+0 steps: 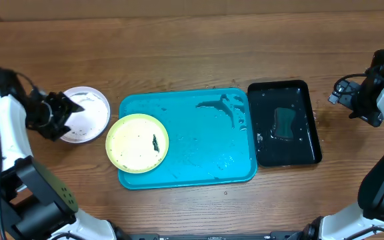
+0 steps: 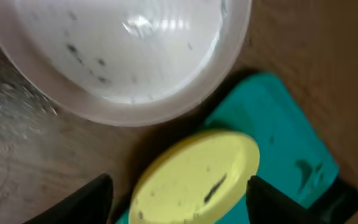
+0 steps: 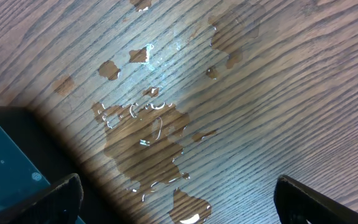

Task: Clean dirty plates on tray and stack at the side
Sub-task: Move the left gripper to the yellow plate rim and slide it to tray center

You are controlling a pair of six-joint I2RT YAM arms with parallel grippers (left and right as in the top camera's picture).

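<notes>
Yellow-green round plate (image 1: 137, 143) on wet turquoise tray (image 1: 209, 150)

White-shelled arms (image 1: 4, 130) with black joints (image 1: 29, 175) and looped black cables (image 1: 344, 85).

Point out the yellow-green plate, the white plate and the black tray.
yellow-green plate (image 1: 137, 143): overhead view, its middle.
white plate (image 1: 93, 115): overhead view, bare right half.
black tray (image 1: 275, 97): overhead view, bare floor near the far rim.
</notes>
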